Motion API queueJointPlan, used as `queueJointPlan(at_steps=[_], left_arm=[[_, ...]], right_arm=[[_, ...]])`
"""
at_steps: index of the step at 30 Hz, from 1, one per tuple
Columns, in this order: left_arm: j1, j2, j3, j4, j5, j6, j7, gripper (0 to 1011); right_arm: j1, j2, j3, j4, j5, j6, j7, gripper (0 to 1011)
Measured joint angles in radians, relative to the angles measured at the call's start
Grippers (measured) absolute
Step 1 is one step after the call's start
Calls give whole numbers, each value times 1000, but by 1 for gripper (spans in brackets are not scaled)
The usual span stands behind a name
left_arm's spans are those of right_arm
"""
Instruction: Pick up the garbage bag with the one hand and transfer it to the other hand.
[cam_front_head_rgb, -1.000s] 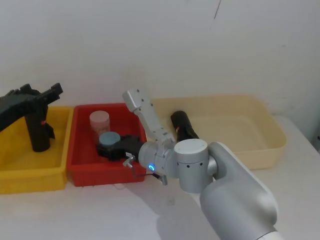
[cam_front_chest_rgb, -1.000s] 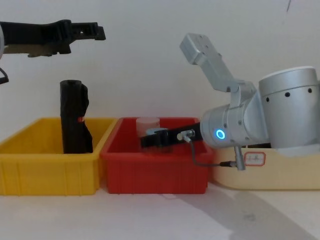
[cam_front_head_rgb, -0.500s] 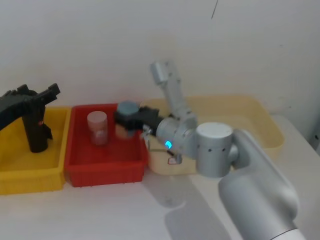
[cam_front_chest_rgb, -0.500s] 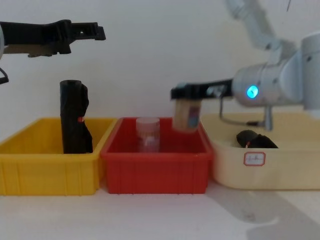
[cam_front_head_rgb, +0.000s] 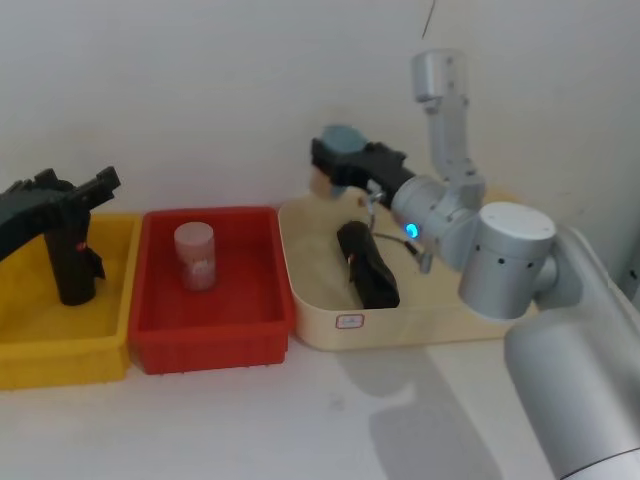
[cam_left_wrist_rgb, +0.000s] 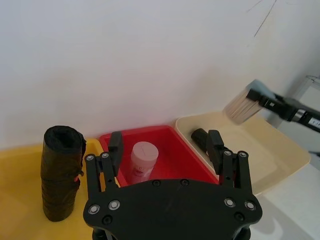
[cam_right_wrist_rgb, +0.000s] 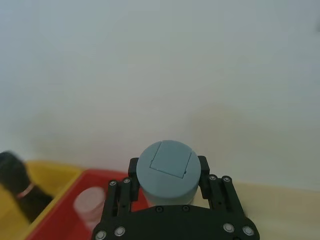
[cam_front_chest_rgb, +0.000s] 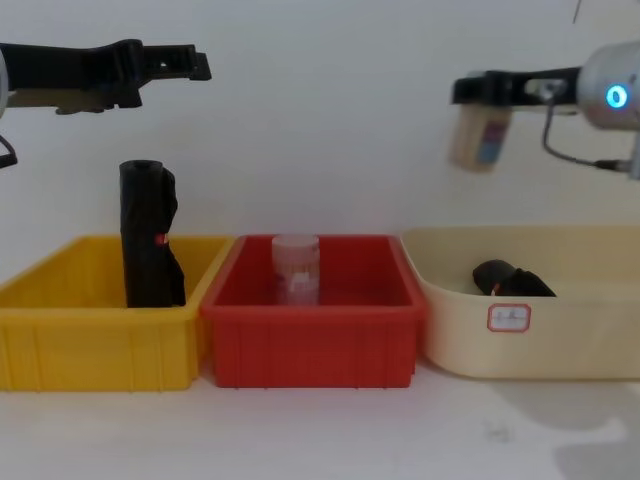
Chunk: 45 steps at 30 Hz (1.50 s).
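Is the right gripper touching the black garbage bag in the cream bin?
Apart. The chest view shows the right gripper high above the cream bin, shut on a capped bottle, with bare wall between it and the garbage bag.

Head camera looks down from above, chest camera looks level across the worktop; both share the red bin, at centre frame only in the chest view.

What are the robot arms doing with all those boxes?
The right gripper is shut on a beige jar with a grey-blue lid, holding it high above the cream tray. A lumpy black garbage bag lies in that tray, untouched. The left gripper is open and hovers above the yellow bin, where a slim upright black roll with a red mark stands. A clear pink-tinted jar stands in the red bin.
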Motion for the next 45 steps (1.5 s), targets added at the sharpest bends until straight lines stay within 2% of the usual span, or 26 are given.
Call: queueJointPlan(at_steps=[5,13,15,18,20,25,36,40,45], left_arm=[[0,0,0,0,0,0,0,1001],[0,0,0,0,0,0,0,1001],[0,0,0,0,0,0,0,1001],[0,0,0,0,0,0,0,1001],[0,0,0,0,0,0,0,1001],[0,0,0,0,0,0,0,1001],[0,0,0,0,0,0,0,1001],[1,0,0,0,-1,-3,-4,1001],[8,1,0,0,-16,-20,-32,1001]], right_arm=[[4,11,23,3,-17,-33,-44,661],[13,22,37,40,-52,-84,-90,682],[16,24,39,49,-60,-95,-100,761],[18,26,42,59,-68,-108,-110,815],[19,28,43,62,-72,-113,-114,907],[21,30,46,72,-81,-126,-126,1001],[22,32,49,80,-91,-140,-135,1001],[9,34,46,67,-92,-154,-126,1001],[-37,39,35,17,-92,-186,-97,1001]])
